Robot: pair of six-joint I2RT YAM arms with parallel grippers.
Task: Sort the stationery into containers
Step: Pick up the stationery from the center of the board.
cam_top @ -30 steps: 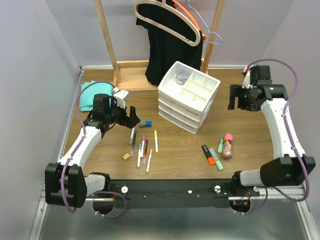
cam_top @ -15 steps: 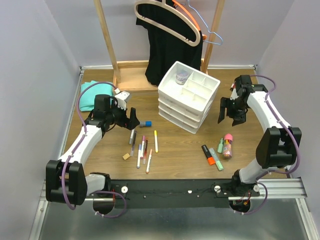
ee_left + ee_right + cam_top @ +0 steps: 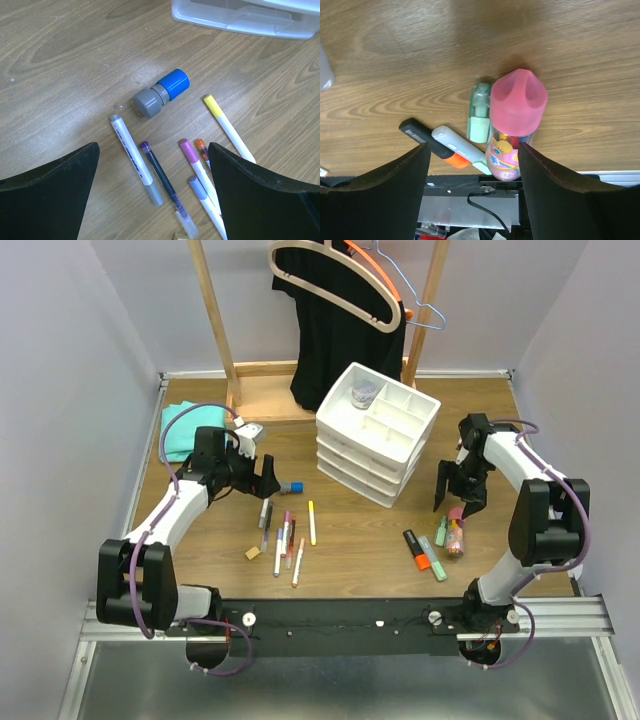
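The white three-drawer organiser (image 3: 378,435) with its divided top tray stands at mid-table. A blue-capped tube (image 3: 291,487) lies left of it, with several slim pens (image 3: 283,536) and a tan eraser cube (image 3: 253,553) in front. My left gripper (image 3: 262,478) is open and empty, hovering beside the tube (image 3: 161,93) and over the pens (image 3: 136,157). My right gripper (image 3: 457,495) is open and empty just above the pink-capped bottle (image 3: 456,530). The bottle (image 3: 517,115) lies below its fingers, with a green highlighter (image 3: 480,112) and an orange highlighter (image 3: 435,142) to the left.
A teal folded cloth (image 3: 180,430) lies at the back left. A wooden rack (image 3: 215,320) with hangers and a black garment (image 3: 345,340) stands behind the organiser. The organiser's bottom drawer (image 3: 250,17) shows at the top of the left wrist view.
My right arm has swung from the back right forward and down to just above the pink-capped bottle. My left gripper has barely moved.
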